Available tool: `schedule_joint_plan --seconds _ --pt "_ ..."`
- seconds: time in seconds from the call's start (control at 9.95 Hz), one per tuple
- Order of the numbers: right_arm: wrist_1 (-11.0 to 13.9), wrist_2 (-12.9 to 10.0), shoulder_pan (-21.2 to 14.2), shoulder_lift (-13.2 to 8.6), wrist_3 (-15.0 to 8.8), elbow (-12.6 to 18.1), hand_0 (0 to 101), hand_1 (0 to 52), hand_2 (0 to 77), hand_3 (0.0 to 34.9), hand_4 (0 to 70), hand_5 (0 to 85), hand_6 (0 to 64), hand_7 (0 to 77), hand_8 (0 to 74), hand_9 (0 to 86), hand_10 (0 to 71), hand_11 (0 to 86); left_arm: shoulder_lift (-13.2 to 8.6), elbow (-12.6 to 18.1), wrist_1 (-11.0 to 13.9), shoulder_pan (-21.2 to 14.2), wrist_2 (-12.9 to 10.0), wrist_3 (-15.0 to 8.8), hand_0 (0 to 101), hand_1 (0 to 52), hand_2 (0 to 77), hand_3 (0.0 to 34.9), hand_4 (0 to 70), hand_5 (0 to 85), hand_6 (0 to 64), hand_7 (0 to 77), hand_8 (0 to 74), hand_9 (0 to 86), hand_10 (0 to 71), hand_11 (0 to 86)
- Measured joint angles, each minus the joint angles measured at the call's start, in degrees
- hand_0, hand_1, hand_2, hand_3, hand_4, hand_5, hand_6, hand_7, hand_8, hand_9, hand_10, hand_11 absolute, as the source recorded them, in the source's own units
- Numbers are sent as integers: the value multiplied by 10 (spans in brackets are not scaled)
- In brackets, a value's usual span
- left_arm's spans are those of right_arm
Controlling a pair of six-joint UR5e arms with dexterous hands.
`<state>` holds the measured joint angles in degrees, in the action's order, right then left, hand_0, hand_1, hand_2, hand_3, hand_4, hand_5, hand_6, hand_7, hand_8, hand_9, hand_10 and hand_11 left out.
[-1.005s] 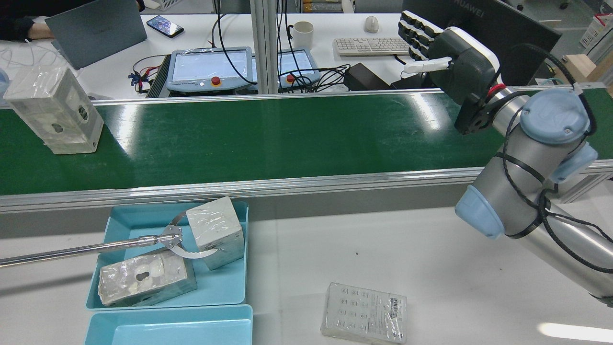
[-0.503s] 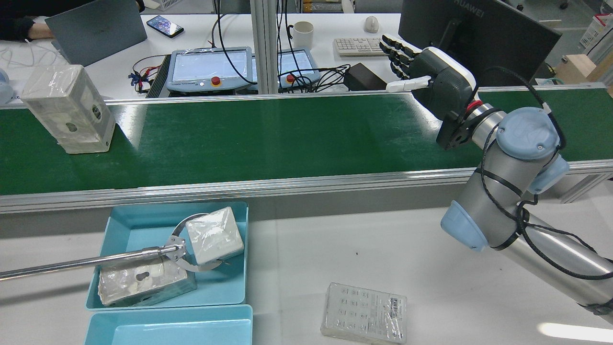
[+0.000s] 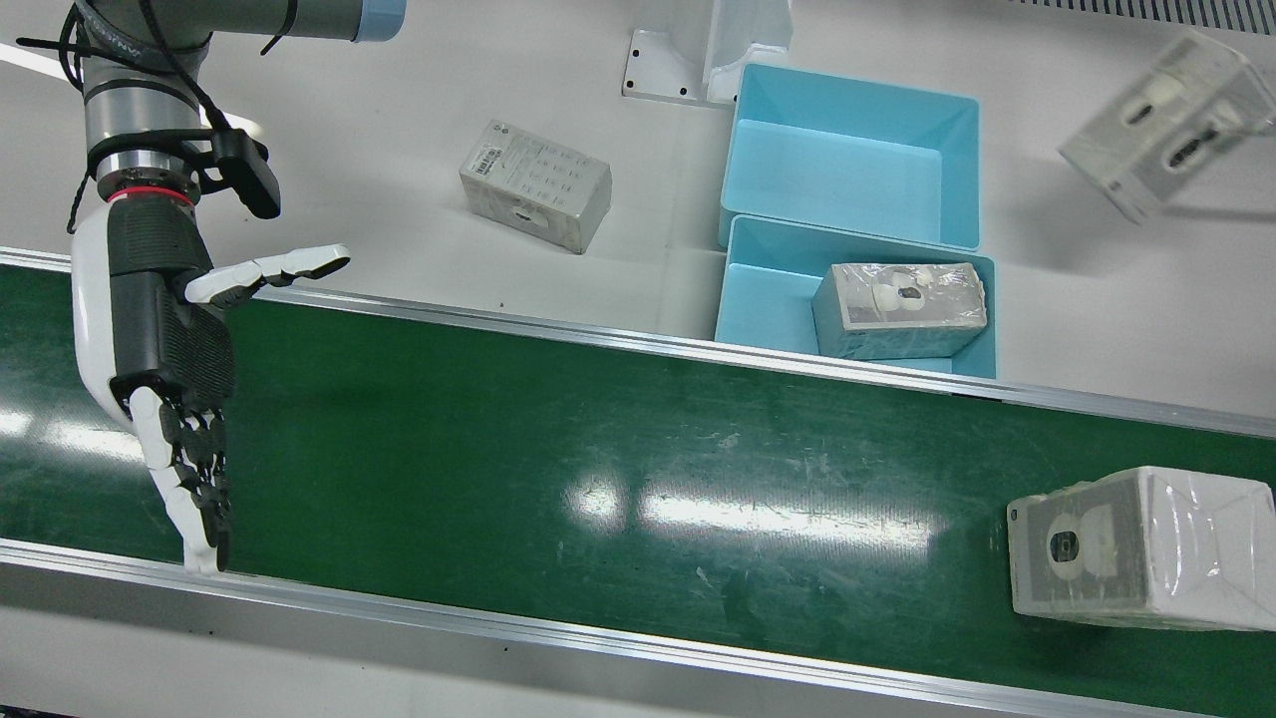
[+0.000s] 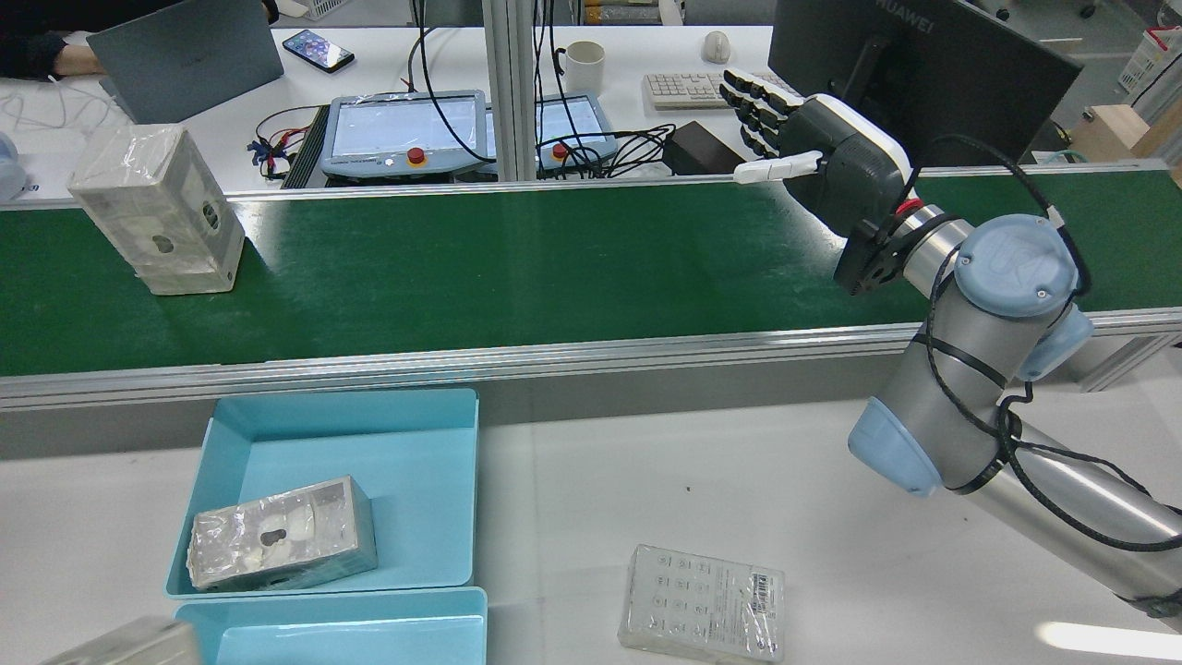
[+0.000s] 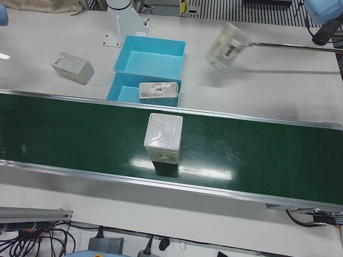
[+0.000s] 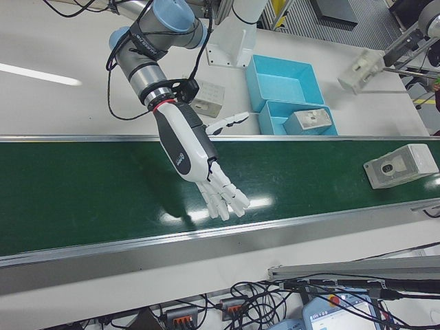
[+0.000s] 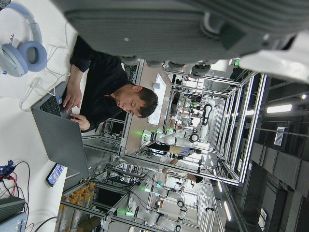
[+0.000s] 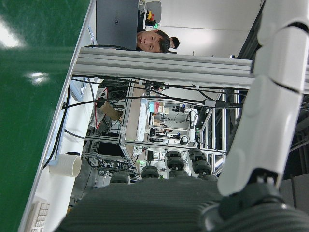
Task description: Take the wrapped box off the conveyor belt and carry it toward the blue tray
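A plastic-wrapped white box (image 4: 157, 222) stands upright on the green conveyor belt (image 4: 554, 268), at the rear view's far left; it also shows as the box (image 3: 1136, 548) and the box (image 5: 163, 139). My right hand (image 4: 822, 157) hovers open over the belt's other end, fingers spread and holding nothing, far from the box; it shows again as the hand (image 3: 169, 339) and the hand (image 6: 189, 148). The blue tray (image 4: 314, 453) sits below the belt's near rail with one wrapped box (image 4: 282, 545) lying in it. My left hand (image 7: 169, 29) shows only in its own view, holding nothing.
A second blue tray (image 3: 847, 170) adjoins the first. A long grabber tool holds another wrapped box (image 3: 1166, 120) above the table beside the trays. A flat wrapped box (image 4: 702, 600) lies on the white table. Monitors, a keyboard and a seated person are beyond the belt.
The box on the belt has travelled toward my right hand. My right hand has swung inward and lower over the belt. The grabber tool lifted one wrapped box out of the tray.
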<state>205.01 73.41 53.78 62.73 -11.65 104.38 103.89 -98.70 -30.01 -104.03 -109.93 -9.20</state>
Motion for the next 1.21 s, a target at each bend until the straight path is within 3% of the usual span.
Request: schedule_joint_plan --seconds 0.5,0.6,1.21 --pt "1 1 -2 1 -1 3 448 93 82 96 27 87 0 5 11 16 0 16 0 0 0 0 0 0 0 0 5 0 0 11 0 5 0 0 0 0" --pt "1 0 -3 4 -1 3 449 115 82 100 27 87 0 5 16 11 0 16 0 0 0 0 0 0 0 0 5 0 0 11 0 0 0 0 5 0" --pt "1 4 1 9 -4 18 460 125 93 88 27 76 0 5 16 11 0 11 0 0 0 0 0 0 0 0 5 0 0 11 0 5 0 0 0 0"
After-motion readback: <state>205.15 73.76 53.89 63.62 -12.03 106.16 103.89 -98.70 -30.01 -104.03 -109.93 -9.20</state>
